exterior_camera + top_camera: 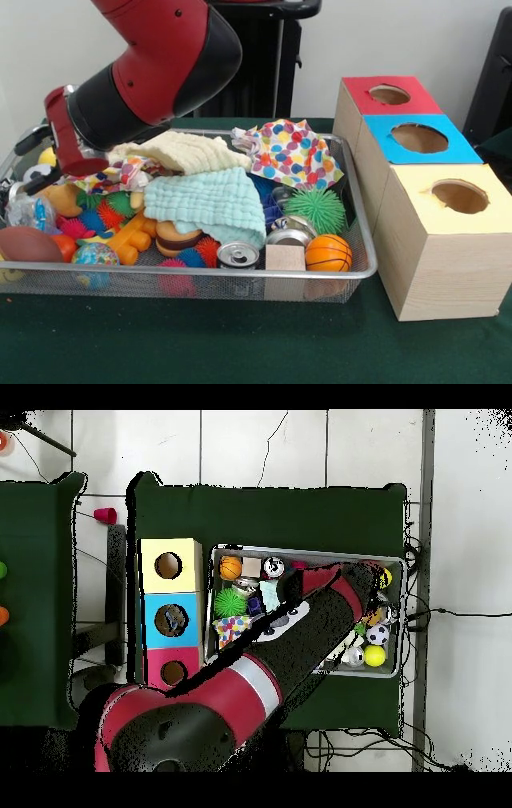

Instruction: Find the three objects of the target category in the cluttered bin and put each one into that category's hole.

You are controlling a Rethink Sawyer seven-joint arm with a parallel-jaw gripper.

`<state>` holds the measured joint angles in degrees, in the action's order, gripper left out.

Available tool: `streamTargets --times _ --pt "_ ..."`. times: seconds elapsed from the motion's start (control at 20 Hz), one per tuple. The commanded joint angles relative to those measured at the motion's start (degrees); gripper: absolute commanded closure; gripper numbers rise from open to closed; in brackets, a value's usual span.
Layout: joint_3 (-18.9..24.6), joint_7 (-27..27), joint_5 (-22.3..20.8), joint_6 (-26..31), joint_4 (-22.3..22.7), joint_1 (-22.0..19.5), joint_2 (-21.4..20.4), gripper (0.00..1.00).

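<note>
My arm (152, 68) is leaning over the left end of the wire bin (364, 268), and my pincer (76, 156) is hovering above the toys there (whether it is spread or pressed together, I cannot tell). The cream cloth (188, 152) is lying just beside it, the pale green cloth (212, 204) below that. The three holed boxes (432, 200) are standing at the bin's other end.

A table with a dark green cloth (240, 344) in a pale room.
Behind it, a plain white wall (400, 36); from above, a white tiled floor (300, 444) with dark cables (455, 616) trailing across it.
</note>
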<state>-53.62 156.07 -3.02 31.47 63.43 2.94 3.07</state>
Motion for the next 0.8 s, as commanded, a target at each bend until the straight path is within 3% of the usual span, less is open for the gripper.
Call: streamTargets --times 0.05,0.25,0.4,0.65,0.8 --pt "5.90 8.91 2.46 -6.62 -1.65 -1.47 0.93 0.00" --pt "9.19 5.94 2.97 -6.80 1.39 -1.44 -3.09 0.00" --pt "14.10 1.69 2.91 -6.64 5.16 -2.20 -7.98 0.00" --pt "16.79 -4.22 1.62 0.61 8.46 -2.83 -14.14 0.00" --pt "20.03 -7.37 0.89 2.40 8.34 -5.82 -14.80 0.00"
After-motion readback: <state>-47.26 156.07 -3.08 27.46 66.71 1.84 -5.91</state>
